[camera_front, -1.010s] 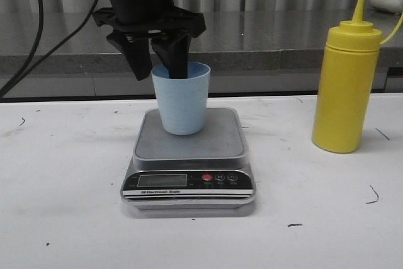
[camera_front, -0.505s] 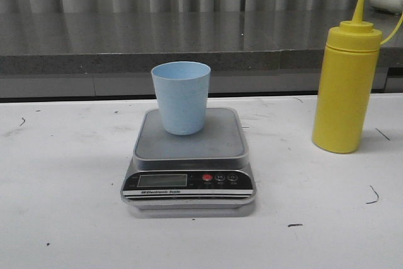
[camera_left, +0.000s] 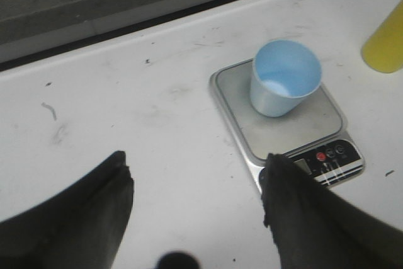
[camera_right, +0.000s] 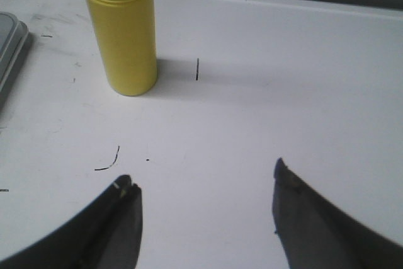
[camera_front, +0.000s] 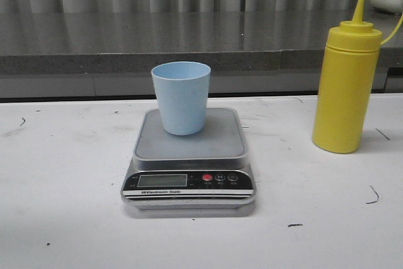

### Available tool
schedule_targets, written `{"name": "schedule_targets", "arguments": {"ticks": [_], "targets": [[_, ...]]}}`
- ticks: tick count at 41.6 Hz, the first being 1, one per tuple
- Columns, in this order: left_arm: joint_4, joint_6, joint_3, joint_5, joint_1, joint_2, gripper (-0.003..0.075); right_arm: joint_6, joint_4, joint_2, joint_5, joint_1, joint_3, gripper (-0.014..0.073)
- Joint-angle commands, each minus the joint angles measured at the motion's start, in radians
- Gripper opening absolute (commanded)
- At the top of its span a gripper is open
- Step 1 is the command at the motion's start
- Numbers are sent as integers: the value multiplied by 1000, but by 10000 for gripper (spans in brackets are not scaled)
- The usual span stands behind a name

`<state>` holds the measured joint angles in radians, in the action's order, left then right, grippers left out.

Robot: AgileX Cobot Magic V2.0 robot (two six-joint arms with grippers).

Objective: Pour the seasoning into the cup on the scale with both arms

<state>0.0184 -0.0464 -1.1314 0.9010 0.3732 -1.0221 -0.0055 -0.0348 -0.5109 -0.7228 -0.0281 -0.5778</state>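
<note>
The cup (camera_front: 181, 97) stands upright on the steel platform of the scale (camera_front: 189, 155), toward the platform's far edge, in the middle of the front view. The seasoning (camera_front: 346, 83) stands upright on the table (camera_front: 63, 218) at the right of that frame, well apart from the scale, cap on and tether curling off the edge.

My left hand (camera_left: 195, 209) is spread wide with nothing in it, hanging above the table with the cup and scale in the upper right of its own view. My right hand (camera_right: 204, 215) is likewise wide open and holding nothing, the bottle in the upper left of its view.

What I worry about: the bottle is tall and narrow, so a glancing finger on my approach could tip it over. The cup sits light and off-centre on the platform; a nudge from the nozzle or from my left hand might slide it or knock it down. The display is too small to read, so I cannot say whether it is zeroed.

A second ago my left hand was down over the cup with a finger inside the rim; it has lifted out of the front view, and the cup has not shifted.
</note>
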Motion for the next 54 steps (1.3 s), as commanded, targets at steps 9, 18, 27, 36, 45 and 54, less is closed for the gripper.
{"name": "schedule_targets", "arguments": {"ticks": [9, 18, 27, 36, 45, 54], "targets": [[26, -14, 181, -71, -44, 265, 441, -9, -15, -9, 64, 3, -33, 476], [44, -14, 271, -69, -44, 402, 440, -9, -15, -9, 64, 3, -33, 476], [44, -14, 281, -65, -44, 427, 440, -9, -15, -9, 64, 3, -33, 476], [44, -14, 281, -65, -44, 425, 440, -9, -15, -9, 64, 3, -33, 476], [44, -14, 281, -65, -44, 425, 441, -9, -15, -9, 64, 3, -33, 476], [44, -14, 281, -65, -44, 425, 440, -9, -15, -9, 64, 3, -33, 476]]}}
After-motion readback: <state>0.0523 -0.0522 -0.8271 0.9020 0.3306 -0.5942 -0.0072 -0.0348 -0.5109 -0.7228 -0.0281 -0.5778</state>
